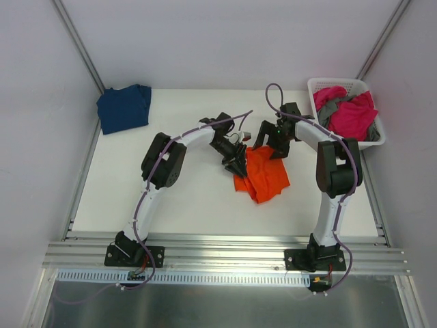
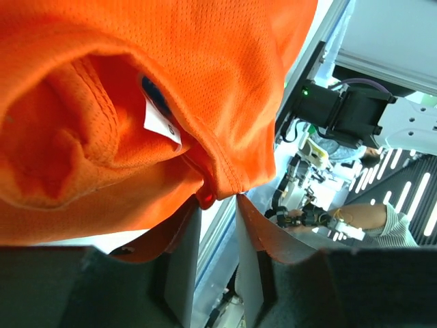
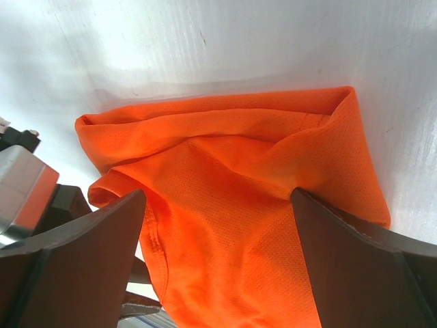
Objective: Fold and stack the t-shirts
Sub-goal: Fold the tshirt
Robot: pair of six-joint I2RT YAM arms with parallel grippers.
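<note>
The orange t-shirt (image 1: 263, 174) lies crumpled at the middle of the table. My left gripper (image 1: 239, 166) is at its left edge. In the left wrist view the shirt (image 2: 171, 82) fills the upper left of the frame with its neck label showing, and my left gripper (image 2: 218, 201) has narrowed its jaws onto a bunched hem at the tips. My right gripper (image 1: 270, 147) hovers over the shirt's far edge. Seen from the right wrist, that gripper (image 3: 218, 195) stands wide open above the cloth (image 3: 239, 157), touching nothing. A navy t-shirt (image 1: 124, 108) lies folded at the far left corner.
A white slotted basket (image 1: 317, 85) at the far right holds a magenta pink shirt (image 1: 355, 116) and a grey one (image 1: 328, 109). White walls enclose the table on three sides. A metal rail runs along the near edge by the arm bases.
</note>
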